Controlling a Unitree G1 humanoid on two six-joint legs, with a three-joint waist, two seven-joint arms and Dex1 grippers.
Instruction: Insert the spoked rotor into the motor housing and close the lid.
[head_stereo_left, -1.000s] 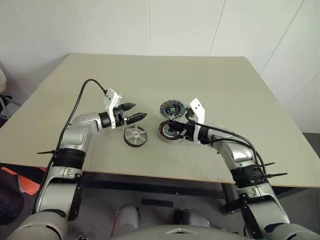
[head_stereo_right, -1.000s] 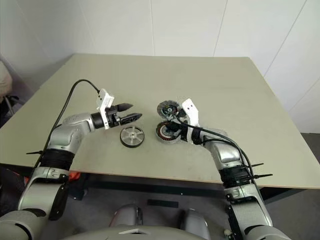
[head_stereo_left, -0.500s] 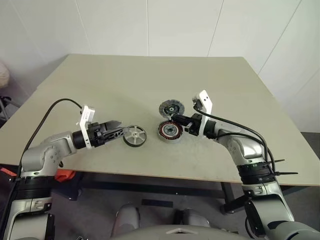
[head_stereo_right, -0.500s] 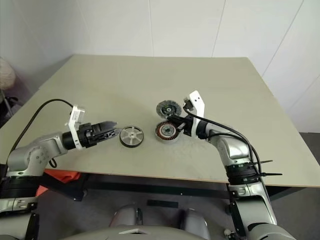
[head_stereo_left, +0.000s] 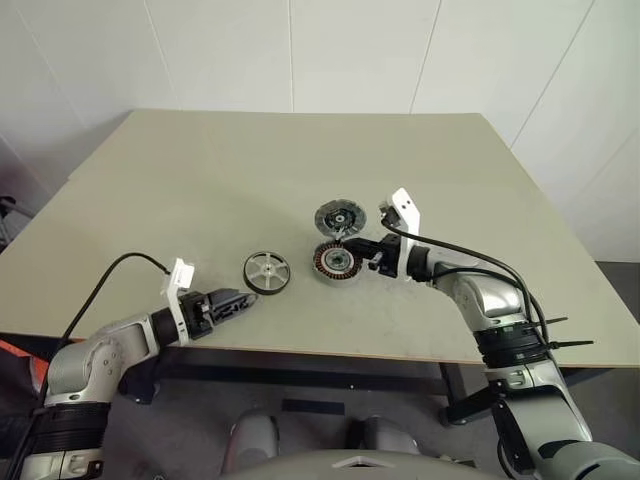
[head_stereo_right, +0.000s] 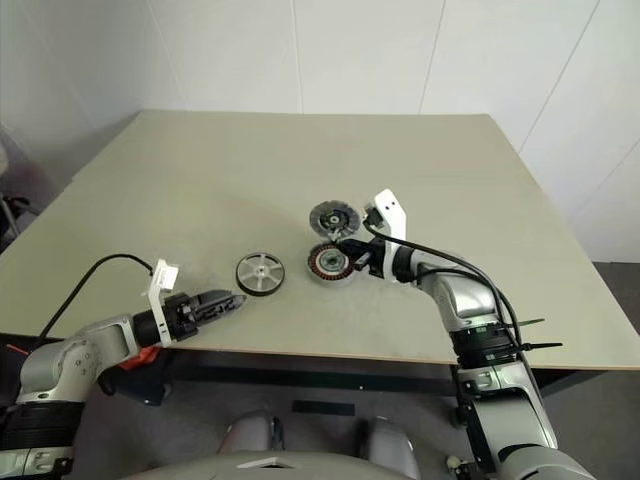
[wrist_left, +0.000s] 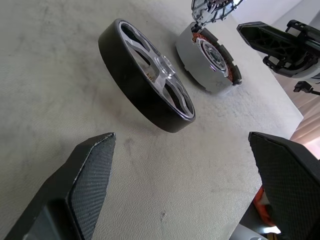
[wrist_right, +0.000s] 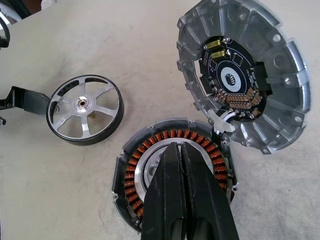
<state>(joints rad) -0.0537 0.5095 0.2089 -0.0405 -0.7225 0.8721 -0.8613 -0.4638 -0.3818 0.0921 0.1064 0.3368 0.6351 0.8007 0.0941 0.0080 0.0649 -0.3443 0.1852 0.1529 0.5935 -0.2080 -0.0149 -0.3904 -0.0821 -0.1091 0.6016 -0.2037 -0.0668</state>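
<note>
Spoked rotor (head_stereo_left: 265, 271) lying flat on the surface (head_stereo_left: 200, 180), just left of the motor housing (head_stereo_left: 337, 263); lid (head_stereo_left: 341, 216) open, touching the housing's far edge. My left jaws (head_stereo_left: 236, 303), fully spread and empty, near the surface's front edge; my right jaws (wrist_right: 183, 200), pressed shut on nothing, over the housing

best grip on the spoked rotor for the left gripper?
Pinch across the black rim of the spoked rotor, coming from above. It lies flat on the table, spokes up and apart from the motor housing. The open left gripper looks wide enough.
</note>
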